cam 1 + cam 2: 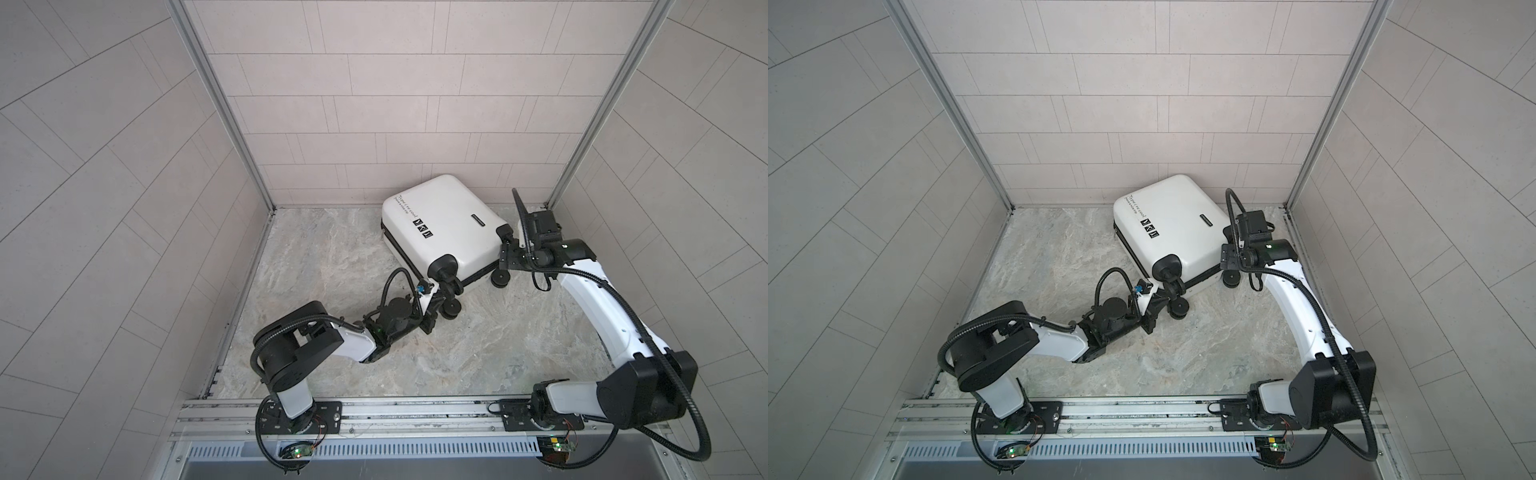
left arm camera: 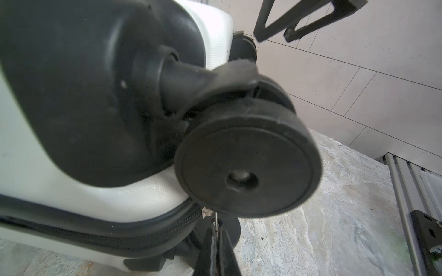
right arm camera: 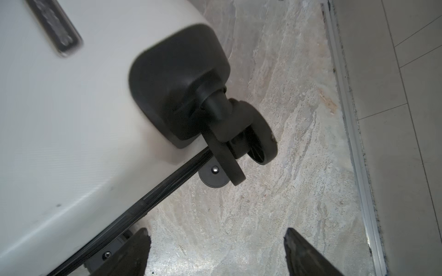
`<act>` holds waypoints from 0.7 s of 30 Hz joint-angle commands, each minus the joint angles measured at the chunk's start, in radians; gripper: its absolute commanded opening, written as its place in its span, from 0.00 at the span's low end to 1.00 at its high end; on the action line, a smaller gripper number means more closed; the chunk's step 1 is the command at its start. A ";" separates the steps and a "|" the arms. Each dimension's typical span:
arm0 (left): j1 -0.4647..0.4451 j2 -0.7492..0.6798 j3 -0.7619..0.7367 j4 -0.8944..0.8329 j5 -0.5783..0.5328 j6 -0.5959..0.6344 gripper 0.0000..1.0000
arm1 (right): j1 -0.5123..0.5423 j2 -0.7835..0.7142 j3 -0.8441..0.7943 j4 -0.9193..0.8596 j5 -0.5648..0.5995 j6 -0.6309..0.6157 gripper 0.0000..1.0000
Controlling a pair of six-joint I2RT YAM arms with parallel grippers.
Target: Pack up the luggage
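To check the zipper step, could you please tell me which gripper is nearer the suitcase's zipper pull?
Left. The left gripper is shut on the zipper pull; the right gripper stands open beside another wheel of the luggage.

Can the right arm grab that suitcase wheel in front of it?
Probably yes. Its fingers are open, and only bare floor lies between them and the wheel of the suitcase.

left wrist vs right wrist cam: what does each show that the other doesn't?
Left wrist only: left gripper shut on the zipper pull, beside a wheel seen close up. Right wrist only: right gripper open, only tabletop between its fingers, plus the badge on the shell. Both: the white luggage, its black zipper band and the marbled tabletop.
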 commanded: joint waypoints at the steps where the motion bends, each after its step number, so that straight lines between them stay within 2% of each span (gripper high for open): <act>1: -0.022 0.007 -0.008 0.046 0.074 -0.003 0.00 | -0.018 0.046 0.005 0.007 0.055 -0.055 0.89; 9: -0.022 0.005 -0.001 0.033 0.094 -0.009 0.00 | -0.048 0.202 0.099 0.024 0.069 -0.142 0.89; 21: -0.022 -0.011 0.017 0.004 0.125 -0.007 0.00 | -0.093 0.293 0.141 0.079 -0.076 -0.236 0.83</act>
